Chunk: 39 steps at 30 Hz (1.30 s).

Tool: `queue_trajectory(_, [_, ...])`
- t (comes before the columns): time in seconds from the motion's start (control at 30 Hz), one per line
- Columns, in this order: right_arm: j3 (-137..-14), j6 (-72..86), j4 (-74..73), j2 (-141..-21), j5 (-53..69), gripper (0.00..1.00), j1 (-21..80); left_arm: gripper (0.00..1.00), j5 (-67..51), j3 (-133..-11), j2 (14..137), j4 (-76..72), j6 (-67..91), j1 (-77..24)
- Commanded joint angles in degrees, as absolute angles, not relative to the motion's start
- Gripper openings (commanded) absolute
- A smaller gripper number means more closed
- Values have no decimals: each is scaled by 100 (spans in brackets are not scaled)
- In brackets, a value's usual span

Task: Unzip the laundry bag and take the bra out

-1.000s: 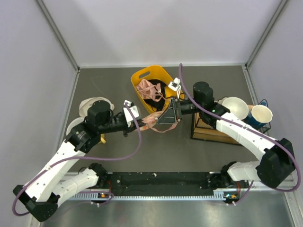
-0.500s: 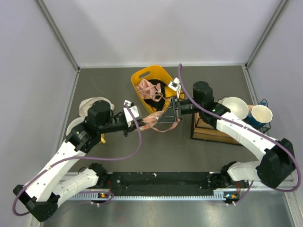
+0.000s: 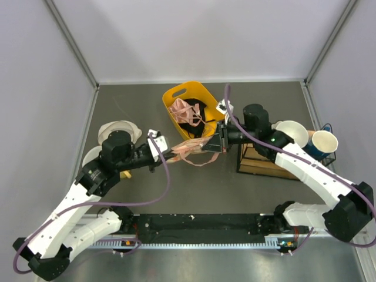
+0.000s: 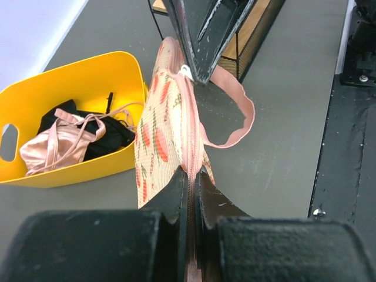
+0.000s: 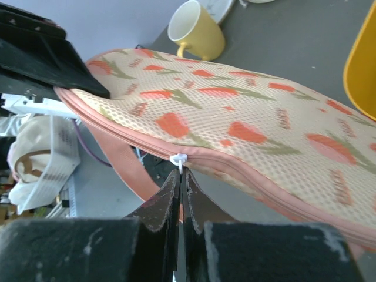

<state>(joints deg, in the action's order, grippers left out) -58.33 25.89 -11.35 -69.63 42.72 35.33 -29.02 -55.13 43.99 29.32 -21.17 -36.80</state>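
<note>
The laundry bag (image 3: 191, 148), pale pink mesh with orange-red prints and pink zip edging, hangs stretched between my two grippers above the table. My left gripper (image 3: 169, 154) is shut on the bag's zip edge at its left end, seen close in the left wrist view (image 4: 192, 173). My right gripper (image 3: 218, 141) is shut on the small white zip pull (image 5: 178, 158) on the bag's edge (image 5: 235, 129). The pull also shows in the left wrist view (image 4: 185, 71). A pink strap loop (image 4: 241, 117) hangs from the bag. The bra is in the yellow basket.
A yellow basket (image 3: 182, 94) behind the bag holds a pink strappy garment (image 3: 183, 110) and a black garment (image 3: 198, 111). A wooden rack (image 3: 258, 163) with cups (image 3: 292, 134) stands at the right. White dishes (image 3: 120, 129) and a yellow mug (image 5: 197, 32) lie at the left.
My left gripper has drawn back to the left and my right gripper has shifted slightly right, so the bag is stretched longer between them.
</note>
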Motion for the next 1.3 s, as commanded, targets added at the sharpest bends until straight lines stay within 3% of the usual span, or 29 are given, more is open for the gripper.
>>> queue_trajectory(0.0, [-5828, 2241, -1494, -6636, 3823, 0, 3139, 0, -2541, -5599, 4018, 2847, -2294, -3656])
queue_trajectory(0.47, [-5686, 1960, -1881, -6267, 3867, 0, 2681, 0, -2031, -5546, 3463, 3164, -2162, -3656])
queue_trajectory(0.83, [-5739, 1907, -2136, -6143, 4421, 0, 2812, 0, -2584, -5160, 3603, 3305, -1442, -3656])
queue_trajectory(1.0, [-5879, 1907, -2171, -6328, 4325, 0, 3128, 2, -2522, -4773, 3744, 2665, -758, -3656])
queue_trajectory(1.07, [-5915, 1907, -2180, -6442, 4201, 0, 3251, 13, -2531, -4746, 3797, 2619, -616, -3656])
queue_trajectory(1.13, [-5933, 1933, -2180, -6591, 4088, 0, 3392, 33, -2418, -4685, 3893, 2645, -457, -3656])
queue_trajectory(1.17, [-5915, 1934, -2171, -6644, 4070, 0, 3419, 65, -2391, -4641, 3894, 2637, -396, -3656])
queue_trajectory(1.23, [-5871, 1951, -2171, -6750, 4008, 0, 3419, 95, -2321, -4510, 3902, 2567, -212, -3656])
queue_trajectory(1.27, [-5862, 1934, -2153, -6785, 3999, 0, 3428, 99, -2164, -4491, 3920, 2549, -141, -3656])
